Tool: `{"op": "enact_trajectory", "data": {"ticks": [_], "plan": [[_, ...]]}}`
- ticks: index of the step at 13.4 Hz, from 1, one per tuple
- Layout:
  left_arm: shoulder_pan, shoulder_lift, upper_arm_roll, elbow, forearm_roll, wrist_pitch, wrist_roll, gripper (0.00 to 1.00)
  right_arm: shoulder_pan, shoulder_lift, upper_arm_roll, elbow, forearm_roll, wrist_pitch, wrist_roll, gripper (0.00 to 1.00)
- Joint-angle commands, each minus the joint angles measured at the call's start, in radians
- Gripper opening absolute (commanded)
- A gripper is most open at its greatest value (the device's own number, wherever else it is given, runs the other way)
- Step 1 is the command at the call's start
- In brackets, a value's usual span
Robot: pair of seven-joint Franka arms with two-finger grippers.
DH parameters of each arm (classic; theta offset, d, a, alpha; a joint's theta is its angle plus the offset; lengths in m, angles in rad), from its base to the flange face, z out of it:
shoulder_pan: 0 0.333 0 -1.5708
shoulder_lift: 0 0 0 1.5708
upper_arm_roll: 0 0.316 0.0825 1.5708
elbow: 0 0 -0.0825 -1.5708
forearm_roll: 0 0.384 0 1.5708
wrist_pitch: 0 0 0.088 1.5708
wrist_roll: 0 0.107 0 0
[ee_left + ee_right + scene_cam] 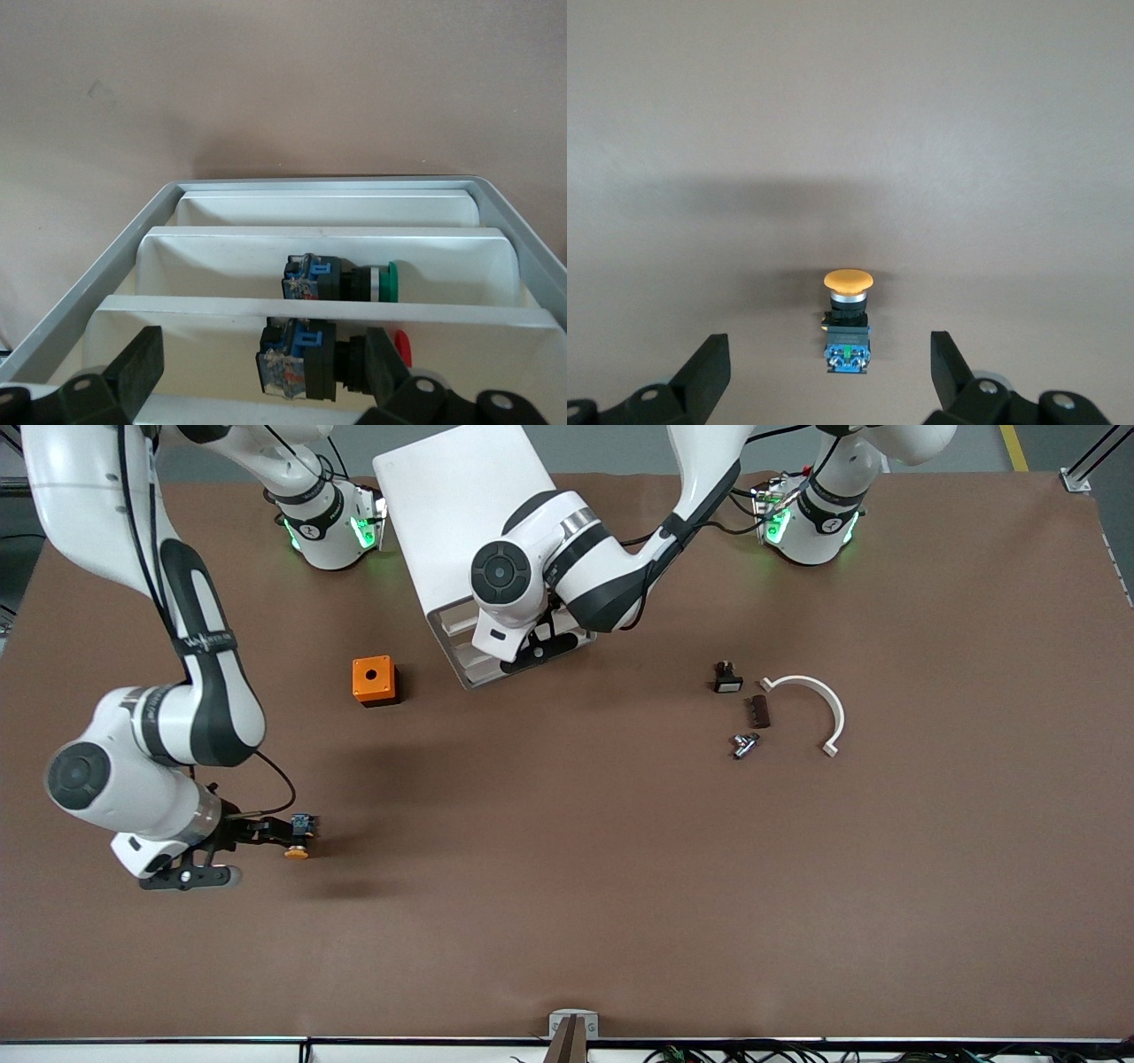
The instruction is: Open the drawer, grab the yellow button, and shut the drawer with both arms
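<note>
The button (299, 841) lies on its side on the brown table toward the right arm's end, orange cap (848, 281) at one end and bluish rear at the other. My right gripper (279, 833) (828, 350) hangs open well above it, neither finger touching. The left arm reaches to the front of the white cabinet (452, 505). My left gripper (540, 648) (263, 354) is open there, holding nothing. The drawer (239, 412) shows only as a white strip between its fingers; I cannot tell how far out it stands.
Two lower drawers hold a green-capped button (341, 279) and a red-capped one (310, 363). An orange box (374, 680) stands beside the cabinet. Toward the left arm's end lie a small black piece (726, 680), a dark bar (760, 710), a metal part (744, 744) and a white curved clip (811, 700).
</note>
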Motion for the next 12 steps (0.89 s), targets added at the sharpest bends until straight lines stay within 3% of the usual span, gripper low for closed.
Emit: {"op": "enact_trajectory", "data": {"ticks": [1, 4, 7, 10, 12], "plan": [[-0.002, -0.011, -0.045, -0.011, -0.024, -0.040, -0.006, 1.00, -0.008, -0.107, 0.010, -0.034, 0.001, -0.010, 0.049, 1.00], [-0.016, 0.010, -0.047, -0.011, -0.022, -0.038, -0.009, 1.00, -0.009, -0.205, 0.010, -0.046, 0.001, -0.030, 0.057, 1.00], [0.010, 0.010, -0.017, -0.010, -0.007, -0.035, 0.001, 1.00, -0.002, -0.311, 0.013, -0.035, 0.001, -0.156, 0.199, 1.00], [0.065, -0.013, 0.084, -0.002, 0.022, -0.032, 0.003, 1.00, 0.005, -0.392, 0.013, -0.034, 0.001, -0.265, 0.207, 1.00], [0.094, -0.057, 0.160, -0.002, 0.112, -0.037, 0.003, 1.00, 0.005, -0.428, 0.010, -0.032, -0.010, -0.315, 0.206, 1.00]]}}
